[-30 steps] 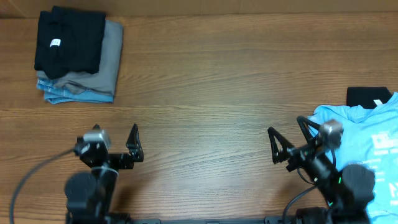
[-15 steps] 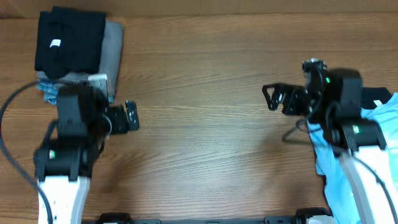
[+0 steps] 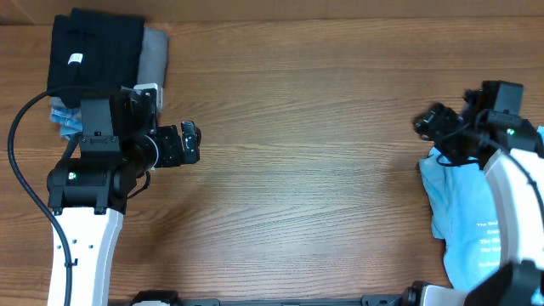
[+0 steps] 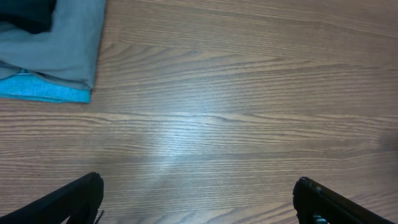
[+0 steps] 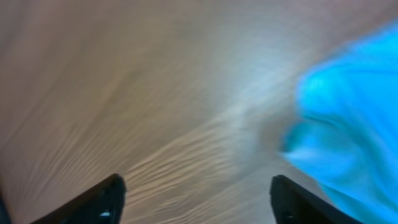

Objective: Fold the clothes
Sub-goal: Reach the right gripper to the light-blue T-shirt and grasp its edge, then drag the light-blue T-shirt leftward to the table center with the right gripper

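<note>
A light sky-blue T-shirt [image 3: 459, 200] with white lettering lies crumpled at the right edge of the table. It shows as a blurred blue mass in the right wrist view [image 5: 351, 124]. My right gripper [image 3: 427, 124] is open and empty, just above and left of the shirt's far-left corner; in the right wrist view [image 5: 199, 199] only bare wood lies between its fingers. A folded black garment [image 3: 93, 53] tops a stack at the far left. My left gripper [image 3: 189, 143] is open and empty over bare wood right of the stack, as the left wrist view [image 4: 199, 199] shows.
The stack holds a grey garment [image 3: 155, 51] and a blue one [image 3: 61, 119] under the black one; their edges show in the left wrist view [image 4: 59, 43]. The wooden table [image 3: 297, 127] stretches between the two arms. My right arm covers the table's far-right part.
Both arms have reached out from the table's front edge. The left has moved toward the stack, the right to the far right beside the blue shirt. The left gripper stays open; the right, still open, has begun to close.
</note>
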Motion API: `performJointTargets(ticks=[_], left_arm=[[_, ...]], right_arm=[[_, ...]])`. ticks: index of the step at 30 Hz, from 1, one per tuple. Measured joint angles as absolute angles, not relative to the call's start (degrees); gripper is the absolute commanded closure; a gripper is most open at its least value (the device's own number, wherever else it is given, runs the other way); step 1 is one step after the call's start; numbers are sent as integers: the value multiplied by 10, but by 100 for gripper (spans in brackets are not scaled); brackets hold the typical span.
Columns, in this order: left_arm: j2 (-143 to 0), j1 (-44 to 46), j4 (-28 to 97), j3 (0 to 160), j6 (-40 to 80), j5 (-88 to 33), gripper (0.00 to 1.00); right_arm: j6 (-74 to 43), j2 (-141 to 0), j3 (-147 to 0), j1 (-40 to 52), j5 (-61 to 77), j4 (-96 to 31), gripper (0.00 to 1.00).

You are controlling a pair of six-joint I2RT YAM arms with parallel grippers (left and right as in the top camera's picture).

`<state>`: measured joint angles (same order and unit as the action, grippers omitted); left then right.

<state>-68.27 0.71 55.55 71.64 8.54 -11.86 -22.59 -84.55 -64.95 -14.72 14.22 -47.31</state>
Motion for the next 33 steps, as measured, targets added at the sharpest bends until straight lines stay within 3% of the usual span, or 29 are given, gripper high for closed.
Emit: performJointTargets(ticks=[12, 14, 15, 22, 24, 27, 30, 33], left_arm=[[-683, 7, 557, 716, 85, -123, 0], [-684, 7, 557, 716, 85, -123, 0], [-685, 7, 557, 716, 85, -123, 0], [-688, 7, 557, 717, 85, -122, 0], [-688, 7, 557, 717, 85, -120, 0], [-688, 7, 557, 717, 85, -118, 0], [-688, 7, 557, 717, 85, -118, 0], [-688, 7, 557, 717, 85, -118, 0]], right_arm=[[-253, -1008, -649, -183, 77, -501, 29], [-254, -1009, -649, -183, 63, -501, 32], [-254, -1009, -649, -183, 59, -501, 40], [-255, -1009, -644, -183, 38, -457, 44], [-253, -1009, -636, -183, 36, -456, 64], [-254, -1009, -628, -183, 35, -459, 76], [-253, -1009, -628, -183, 34, -456, 96], [-254, -1009, -629, -183, 34, -462, 96]])
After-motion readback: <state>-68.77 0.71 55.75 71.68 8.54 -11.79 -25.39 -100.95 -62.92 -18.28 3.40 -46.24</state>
